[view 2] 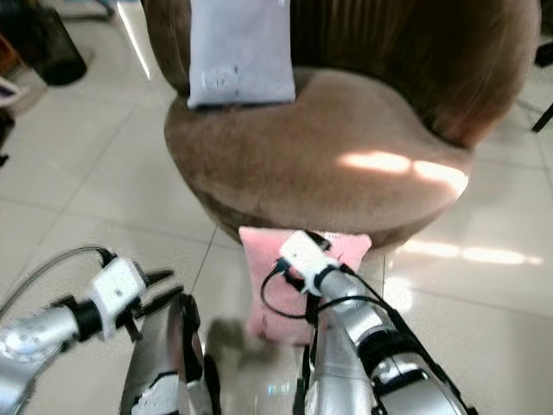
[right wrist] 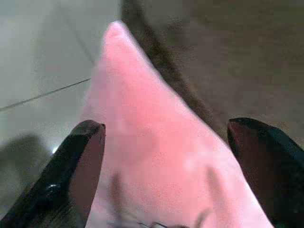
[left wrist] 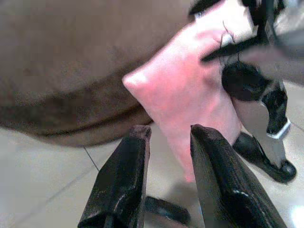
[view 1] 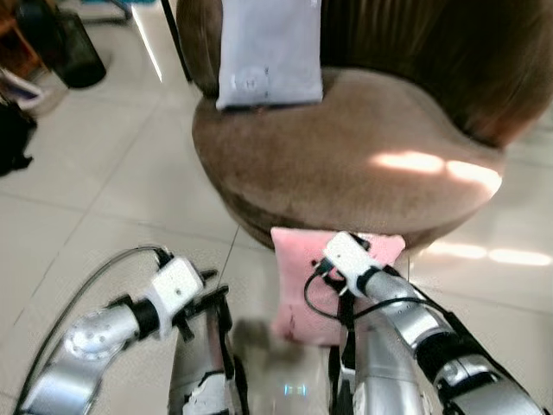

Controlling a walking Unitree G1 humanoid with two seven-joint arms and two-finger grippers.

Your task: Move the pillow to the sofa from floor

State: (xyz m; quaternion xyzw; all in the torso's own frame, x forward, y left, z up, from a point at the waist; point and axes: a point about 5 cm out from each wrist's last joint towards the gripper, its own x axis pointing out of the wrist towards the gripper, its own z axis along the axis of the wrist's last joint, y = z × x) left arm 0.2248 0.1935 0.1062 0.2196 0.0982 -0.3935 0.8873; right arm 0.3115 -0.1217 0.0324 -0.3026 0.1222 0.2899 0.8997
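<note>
No readable text, label, brand or number appears anywhere in these views. The grey pillow (view 1: 269, 52) at the sofa's (view 1: 346, 156) back edge bears small dark marks, too blurred to read.

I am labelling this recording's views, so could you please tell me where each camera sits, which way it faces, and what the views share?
Left eye view: on the head, looking forward and down at the brown sofa, grey pillow and pink pillow; both silver arms show.
Right eye view: the stereo twin, same scene.
Left wrist view: along the left gripper, fingers apart, toward the pink pillow and right arm.
Right wrist view: along the right gripper, open astride the pink pillow.
Shared: all four show the pink pillow against the sofa's base.
</note>
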